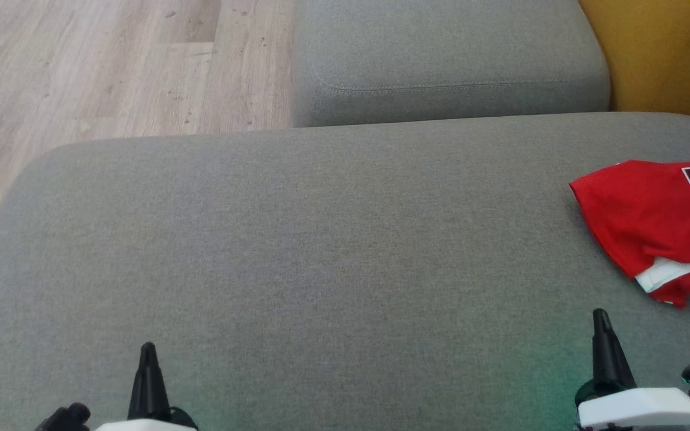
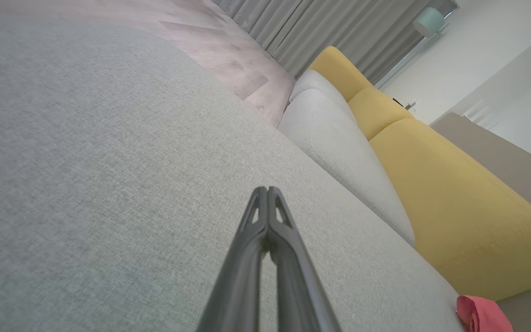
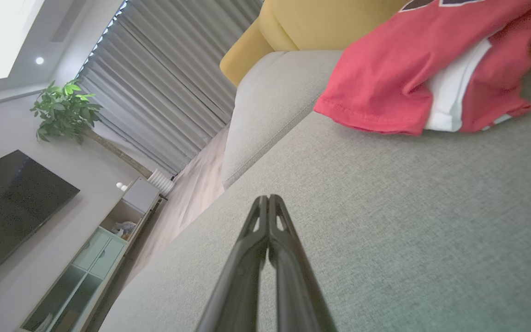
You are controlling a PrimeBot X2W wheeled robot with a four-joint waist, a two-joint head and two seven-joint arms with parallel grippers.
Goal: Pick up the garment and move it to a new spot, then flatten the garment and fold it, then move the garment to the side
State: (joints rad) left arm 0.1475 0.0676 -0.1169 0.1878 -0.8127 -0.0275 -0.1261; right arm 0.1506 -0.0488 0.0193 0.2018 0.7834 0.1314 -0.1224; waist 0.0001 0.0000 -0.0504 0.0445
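Near edge: left jaws and right jaws, each pressed together and empty, over the grey cushion (image 1: 321, 239). Beyond the right jaws, at the cushion's right side: the crumpled red garment (image 1: 644, 215), judged light, limp and unbreakable. Its hemmed near edge is suggested for pinching.

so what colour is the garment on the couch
Red, with a white inner layer and dark numerals edged in white; the garment shows best in the head view.
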